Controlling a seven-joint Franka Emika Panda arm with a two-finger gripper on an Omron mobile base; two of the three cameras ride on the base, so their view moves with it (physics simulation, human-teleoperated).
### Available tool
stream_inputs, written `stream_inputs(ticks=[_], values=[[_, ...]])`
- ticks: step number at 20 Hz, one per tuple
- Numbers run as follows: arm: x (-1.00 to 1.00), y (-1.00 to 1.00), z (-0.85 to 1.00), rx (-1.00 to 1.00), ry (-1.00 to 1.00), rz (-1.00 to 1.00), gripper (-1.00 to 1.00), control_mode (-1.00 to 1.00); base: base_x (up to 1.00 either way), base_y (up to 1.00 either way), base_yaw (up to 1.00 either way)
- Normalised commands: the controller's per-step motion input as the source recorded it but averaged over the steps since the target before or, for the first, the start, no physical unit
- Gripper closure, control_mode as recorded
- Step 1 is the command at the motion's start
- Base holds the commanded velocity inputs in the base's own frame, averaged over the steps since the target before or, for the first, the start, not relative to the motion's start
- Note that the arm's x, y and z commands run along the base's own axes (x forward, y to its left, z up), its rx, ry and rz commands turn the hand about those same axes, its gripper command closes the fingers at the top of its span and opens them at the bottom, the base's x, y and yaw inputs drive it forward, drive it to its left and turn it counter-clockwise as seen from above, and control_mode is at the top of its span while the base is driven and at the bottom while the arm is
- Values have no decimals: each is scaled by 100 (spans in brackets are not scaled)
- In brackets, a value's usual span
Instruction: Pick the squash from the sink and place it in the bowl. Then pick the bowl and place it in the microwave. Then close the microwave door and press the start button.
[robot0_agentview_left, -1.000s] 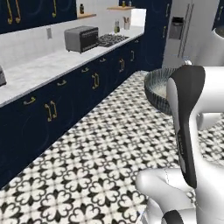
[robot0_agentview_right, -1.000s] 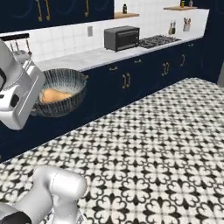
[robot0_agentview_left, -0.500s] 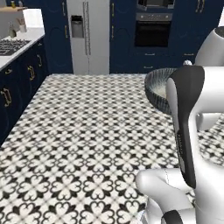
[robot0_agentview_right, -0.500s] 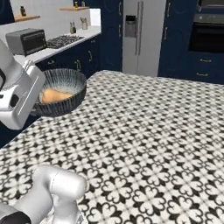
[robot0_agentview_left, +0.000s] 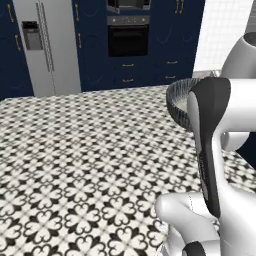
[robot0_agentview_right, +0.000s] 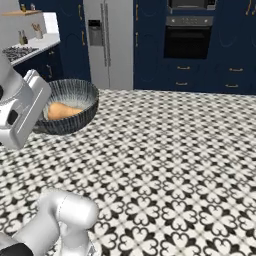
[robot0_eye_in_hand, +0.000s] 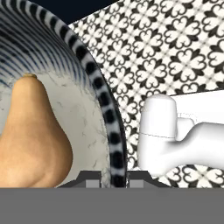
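Kitchen swung past; fingers (robot0_eye_in_hand: 92, 179) pinch bowl (robot0_eye_in_hand: 103, 109) rim, squash (robot0_eye_in_hand: 33, 140) inside.

Navy cabs (robot0_agentview_right: 150, 40), patterned floor (robot0_agentview_right: 165, 160)

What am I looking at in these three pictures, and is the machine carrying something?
It is a white robot arm on a driving base. Two cameras ride on the base, behind the arm to its left and right; the third looks along the gripper. The gripper pinches the rim of a striped bowl, one finger inside, one outside, and carries it above the patterned floor. A tan squash lies inside the bowl. Ahead stand a silver fridge and a black wall oven in dark blue cabinets.
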Motion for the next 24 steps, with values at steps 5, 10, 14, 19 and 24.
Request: stream_inputs(ticks=[5, 10, 14, 19, 24], values=[[0, 0, 0, 0, 0, 0, 100, 100, 100, -34, -13], [0, 0, 0, 0, 0, 0, 100, 100, 100, -68, 19], [0, 0, 0, 0, 0, 0, 100, 100, 100, -99, 23], [0, 0, 0, 0, 0, 0, 100, 100, 100, -100, 19], [0, 0, 0, 0, 0, 0, 100, 100, 100, -75, 18]])
